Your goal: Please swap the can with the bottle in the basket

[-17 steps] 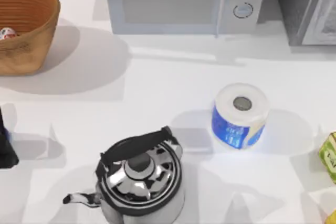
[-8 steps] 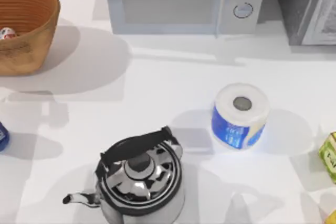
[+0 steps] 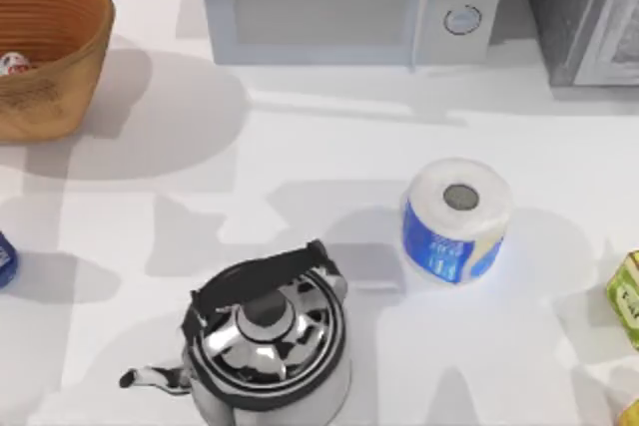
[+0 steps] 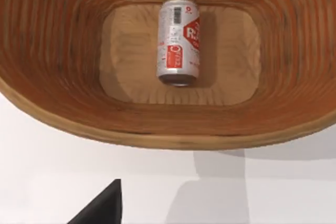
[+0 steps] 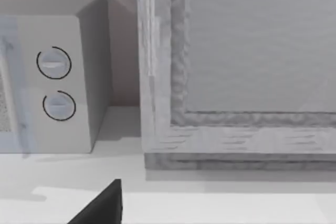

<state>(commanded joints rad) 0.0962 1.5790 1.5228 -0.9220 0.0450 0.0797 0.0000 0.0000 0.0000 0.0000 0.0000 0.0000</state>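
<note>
Light: bright, even.
Shadows: soft grey patches on the table (image 3: 300, 147).
Glare: highlights on the kettle (image 3: 268, 336).

Place: rendered kitchen counter
Upper middle: microwave (image 3: 344, 2) with two dials
Lower middle: steel kettle (image 3: 262, 341)
Right of centre: paper roll (image 3: 456, 218)
Upper left: wicker basket (image 3: 60, 67)

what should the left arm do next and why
Probably lower the left gripper into the basket onto the can: the can lies on its side on the basket floor, and the bottle stands outside on the table.
</note>
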